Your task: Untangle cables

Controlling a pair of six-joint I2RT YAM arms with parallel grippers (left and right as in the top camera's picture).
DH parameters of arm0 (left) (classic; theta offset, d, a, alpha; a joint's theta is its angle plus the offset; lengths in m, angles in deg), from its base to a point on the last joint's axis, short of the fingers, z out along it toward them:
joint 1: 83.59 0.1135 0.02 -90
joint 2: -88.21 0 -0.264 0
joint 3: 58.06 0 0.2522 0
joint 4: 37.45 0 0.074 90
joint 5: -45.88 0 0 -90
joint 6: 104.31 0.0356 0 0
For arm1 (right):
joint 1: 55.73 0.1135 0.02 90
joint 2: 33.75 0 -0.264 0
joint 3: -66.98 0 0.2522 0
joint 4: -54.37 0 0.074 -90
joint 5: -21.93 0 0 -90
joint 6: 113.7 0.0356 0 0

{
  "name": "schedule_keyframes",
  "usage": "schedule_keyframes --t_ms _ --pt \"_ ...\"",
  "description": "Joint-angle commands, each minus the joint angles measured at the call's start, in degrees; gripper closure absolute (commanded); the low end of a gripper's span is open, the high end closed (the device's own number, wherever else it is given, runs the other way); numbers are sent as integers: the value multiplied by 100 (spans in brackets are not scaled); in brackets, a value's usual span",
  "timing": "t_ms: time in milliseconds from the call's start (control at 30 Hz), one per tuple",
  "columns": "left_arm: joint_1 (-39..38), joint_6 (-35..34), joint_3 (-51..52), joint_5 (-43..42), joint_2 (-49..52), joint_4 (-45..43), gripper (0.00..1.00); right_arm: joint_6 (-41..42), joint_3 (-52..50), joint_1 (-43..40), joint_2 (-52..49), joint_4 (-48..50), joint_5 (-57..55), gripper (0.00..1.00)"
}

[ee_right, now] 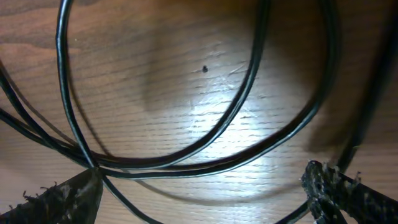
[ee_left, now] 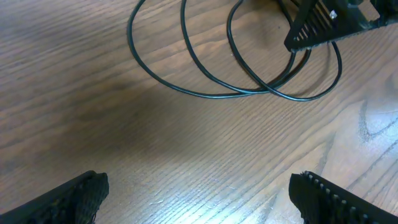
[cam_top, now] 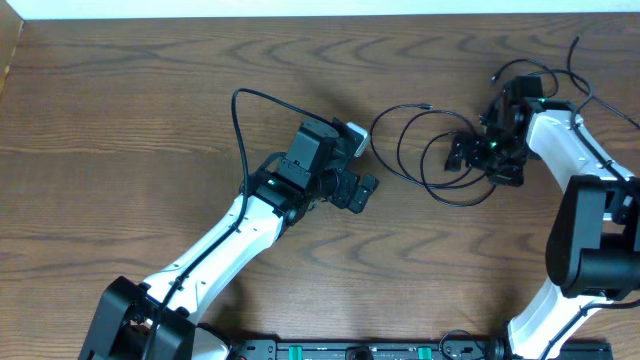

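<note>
We see a brown table [cam_top: 150, 120] with dark, wavy wood grain. The cable [ee_right: 61, 62] near its right edge is black. The left arm [cam_top: 220, 245] and right arm [cam_top: 565, 150] are white with black joints. The left gripper [cam_top: 355, 190] and right gripper [cam_top: 468, 152] are black, their fingers [ee_left: 74, 199] finely ridged.
</note>
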Motion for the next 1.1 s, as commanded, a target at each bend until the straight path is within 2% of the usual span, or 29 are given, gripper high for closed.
schedule_keyframes --t_ms 0,133,333,467,733,833,867,1067 --pt "13 -46 -15 17 20 -20 2 317 -81 83 -17 -31 17 1" --pt "13 -44 -15 20 20 -7 2 415 -225 122 -17 -72 17 1" --pt "13 -42 -15 37 20 13 2 1043 -774 122 -17 61 17 1" --pt "13 -42 -15 39 20 15 2 1716 -1062 122 -17 363 20 1" --pt "13 -42 -15 37 20 15 2 3611 -1453 122 -17 1023 33 1" --pt "13 -42 -15 37 20 15 2 4398 -1504 122 -17 1016 466 1" --pt "13 -42 -15 37 20 13 2 4931 -1541 136 -17 986 931 1" --pt "13 -42 -15 37 20 15 2 5556 -1541 343 -17 1132 1274 1"
